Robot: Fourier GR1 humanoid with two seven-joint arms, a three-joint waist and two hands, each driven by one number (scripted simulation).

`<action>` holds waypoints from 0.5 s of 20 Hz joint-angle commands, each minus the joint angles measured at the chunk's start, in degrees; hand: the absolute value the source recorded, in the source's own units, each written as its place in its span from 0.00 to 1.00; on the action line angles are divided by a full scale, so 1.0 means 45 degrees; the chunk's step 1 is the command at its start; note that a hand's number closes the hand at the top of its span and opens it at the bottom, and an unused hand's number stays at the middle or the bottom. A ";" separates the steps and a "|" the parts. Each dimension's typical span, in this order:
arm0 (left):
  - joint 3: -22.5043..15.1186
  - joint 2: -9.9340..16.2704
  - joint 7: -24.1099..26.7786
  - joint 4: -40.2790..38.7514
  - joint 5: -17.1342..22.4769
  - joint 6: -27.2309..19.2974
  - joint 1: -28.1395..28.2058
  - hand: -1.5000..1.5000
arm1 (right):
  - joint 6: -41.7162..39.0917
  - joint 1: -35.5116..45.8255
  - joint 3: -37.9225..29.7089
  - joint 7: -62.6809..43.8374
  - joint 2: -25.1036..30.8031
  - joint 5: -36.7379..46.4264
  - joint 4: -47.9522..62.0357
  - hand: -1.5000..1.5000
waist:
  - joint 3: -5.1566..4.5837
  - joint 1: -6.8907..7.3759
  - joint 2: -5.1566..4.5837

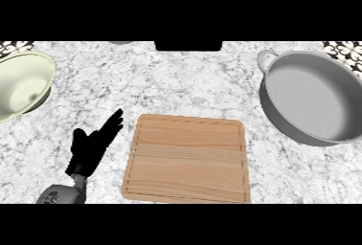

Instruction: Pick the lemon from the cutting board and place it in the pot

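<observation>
The wooden cutting board [187, 158] lies in the middle of the counter with nothing on it. No lemon shows anywhere in the head view. The grey pot [311, 98] with a loop handle stands at the right, and its inside shows only bare grey metal. My left hand [92, 146] rests open just left of the board, fingers straight and pointing up toward the far side. The right hand is out of view.
A pale green bowl [21, 86] sits at the far left edge. A dark object [188, 45] lies at the back centre of the speckled marble counter [176, 81]. Patterned tiles show at the top corners.
</observation>
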State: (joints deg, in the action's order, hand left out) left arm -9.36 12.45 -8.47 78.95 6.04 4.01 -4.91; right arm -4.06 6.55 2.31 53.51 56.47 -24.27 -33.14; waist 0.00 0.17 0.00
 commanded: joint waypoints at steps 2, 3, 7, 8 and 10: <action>0.0484 -0.0091 0.0339 -0.0700 -0.0048 0.0112 -0.0506 0.50 | 0.1368 0.0619 0.0106 -0.2099 0.0473 0.0691 -0.1738 1.00 | -0.0019 -0.0065 0.0008; -0.0114 -0.0297 0.0161 0.0011 -0.0452 -0.0183 0.0001 0.50 | 0.1112 0.1150 0.0192 -0.2879 0.1059 0.0750 -0.2023 1.00 | -0.0022 0.0010 0.0020; -0.0016 -0.0229 0.0958 -0.0366 -0.0416 0.0318 0.0706 0.50 | 0.1982 0.1243 0.0432 -0.4638 0.0896 0.1308 -0.4036 1.00 | -0.0021 -0.0046 0.0026; 0.0118 -0.0136 0.0002 0.0178 -0.0284 0.0187 0.0000 0.50 | 0.1298 0.2062 0.0690 -0.5694 0.1500 0.1466 -0.4020 1.00 | -0.0020 0.0046 0.0018; -0.0035 -0.0462 0.0131 0.0018 -0.0444 0.0001 0.0231 0.50 | 0.2357 0.2188 0.1327 -0.6557 0.0813 0.2351 -0.4660 1.00 | -0.0016 0.0056 0.0010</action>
State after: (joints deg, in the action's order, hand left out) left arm -8.69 11.57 -7.59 78.24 4.81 4.49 -4.90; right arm 3.50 13.95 5.60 31.85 60.78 -17.75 -49.37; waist -0.12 0.22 0.08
